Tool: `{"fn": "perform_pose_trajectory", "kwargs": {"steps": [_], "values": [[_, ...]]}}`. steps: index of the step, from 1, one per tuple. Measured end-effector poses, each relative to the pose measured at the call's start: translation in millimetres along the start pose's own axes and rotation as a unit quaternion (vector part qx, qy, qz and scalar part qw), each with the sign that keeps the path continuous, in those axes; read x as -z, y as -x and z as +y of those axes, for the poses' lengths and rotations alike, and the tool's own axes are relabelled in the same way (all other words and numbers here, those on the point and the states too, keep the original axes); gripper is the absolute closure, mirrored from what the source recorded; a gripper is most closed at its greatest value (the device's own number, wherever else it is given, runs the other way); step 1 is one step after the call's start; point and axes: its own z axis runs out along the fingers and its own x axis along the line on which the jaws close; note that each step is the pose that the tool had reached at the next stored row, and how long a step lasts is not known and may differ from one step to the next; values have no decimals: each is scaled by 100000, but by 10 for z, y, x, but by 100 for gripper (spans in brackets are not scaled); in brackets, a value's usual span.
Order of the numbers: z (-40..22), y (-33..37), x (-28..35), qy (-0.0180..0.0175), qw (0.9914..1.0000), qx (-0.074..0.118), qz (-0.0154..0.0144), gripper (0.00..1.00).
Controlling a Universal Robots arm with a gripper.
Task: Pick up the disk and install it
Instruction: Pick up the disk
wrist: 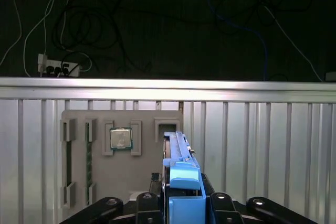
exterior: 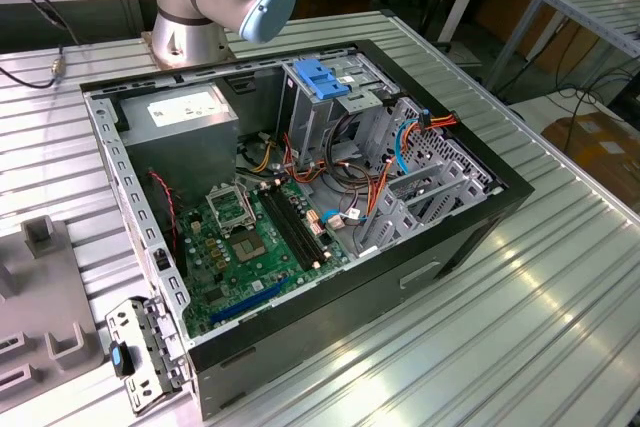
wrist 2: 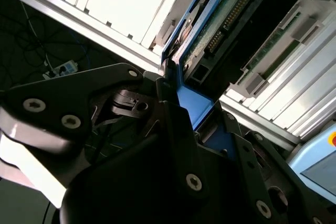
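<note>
The flat silver-metal hard drive with blue plastic side rails, the disk (wrist: 177, 153), stands on its narrow edge between the fingers of the black linkage gripper (wrist: 185, 205). The jaws are drawn in against its two broad faces, so the hand is closed just to the drive's thickness and holds nothing else. In the second wrist view the disk (wrist 2: 223, 22) shows its green circuit-board underside and one blue rail running away from the gripper (wrist 2: 191, 114). Beyond the disk in the first wrist view lie a grey fixture plate (wrist: 100, 182) with moulded pockets, a square silver processor chip (wrist: 119, 139) seated in one of them, and the ribbed aluminium table (wrist: 262, 145). Whether the drive's far end is clear of the plate I cannot tell. The exterior view shows the open black computer case (exterior: 420, 282) lying on its side, with a tall metal cage with a blue plastic handle (exterior: 320, 82), a grey box with a white sticker (exterior: 180, 112) and a green motherboard (exterior: 250, 242) inside. I judge the pick-up step as good as done, with the install not yet begun. That move calls for bringing the drive over the case and lining its rails squarely with the bay, clear of the loose orange and blue cables (exterior: 385, 172).
</note>
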Motion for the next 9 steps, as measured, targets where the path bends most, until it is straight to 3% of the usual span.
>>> {"fn": "perform_pose_trajectory", "kwargs": {"steps": [9], "values": [[0, 1, 35, 5, 100000, -2, 3, 63]]}}
